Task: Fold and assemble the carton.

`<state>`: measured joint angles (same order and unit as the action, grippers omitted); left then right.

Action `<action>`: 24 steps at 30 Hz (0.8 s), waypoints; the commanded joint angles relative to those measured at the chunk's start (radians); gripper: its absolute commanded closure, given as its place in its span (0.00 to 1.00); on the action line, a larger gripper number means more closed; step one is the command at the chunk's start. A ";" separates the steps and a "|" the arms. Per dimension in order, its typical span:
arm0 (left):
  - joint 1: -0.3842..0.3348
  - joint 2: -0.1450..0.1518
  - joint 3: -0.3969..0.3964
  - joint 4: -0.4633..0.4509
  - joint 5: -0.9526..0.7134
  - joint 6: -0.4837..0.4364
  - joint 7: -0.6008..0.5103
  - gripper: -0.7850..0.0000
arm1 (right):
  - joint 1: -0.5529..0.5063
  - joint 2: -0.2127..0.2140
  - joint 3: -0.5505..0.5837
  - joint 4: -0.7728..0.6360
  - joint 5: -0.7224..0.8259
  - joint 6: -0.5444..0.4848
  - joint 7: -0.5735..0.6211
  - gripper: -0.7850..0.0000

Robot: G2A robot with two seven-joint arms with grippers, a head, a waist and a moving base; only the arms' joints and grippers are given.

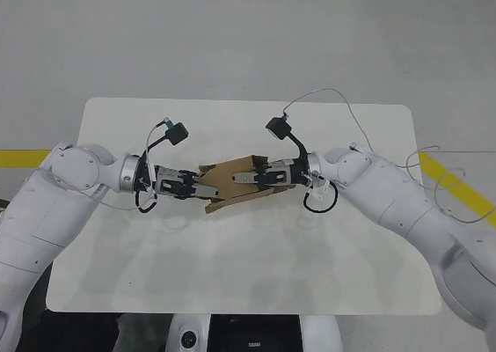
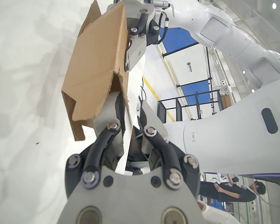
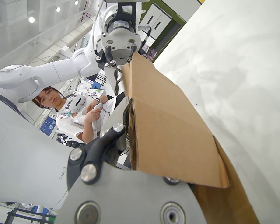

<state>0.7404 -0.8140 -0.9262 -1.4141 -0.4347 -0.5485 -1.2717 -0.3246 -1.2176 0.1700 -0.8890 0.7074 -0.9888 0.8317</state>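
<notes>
The carton [image 1: 230, 180] looks light and bendy, held up over the middle of the table [image 1: 230, 273] by the right gripper [image 1: 246, 176] pinching its wall, while the left gripper [image 2: 128, 104] has its fingers apart around an end flap, so it is best held near the folds.

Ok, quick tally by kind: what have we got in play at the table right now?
carton: 1
grippers: 2 (left gripper, right gripper)
table: 1
Total: 4
</notes>
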 commanded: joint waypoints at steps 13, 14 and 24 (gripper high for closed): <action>-0.024 -0.013 -0.009 0.067 -0.130 0.042 -0.025 0.00 | -0.004 -0.015 0.009 0.063 0.016 -0.024 -0.024 1.00; -0.025 -0.015 -0.010 0.070 -0.145 0.051 -0.031 0.00 | -0.007 -0.016 0.015 0.068 0.017 -0.024 -0.024 1.00; -0.036 -0.029 -0.018 0.096 -0.259 0.119 -0.093 0.00 | -0.033 -0.035 0.078 0.090 -0.016 -0.024 -0.024 1.00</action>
<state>0.7053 -0.8421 -0.9430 -1.3203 -0.6865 -0.4343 -1.3602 -0.3550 -1.2502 0.2413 -0.7972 0.6981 -1.0123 0.8079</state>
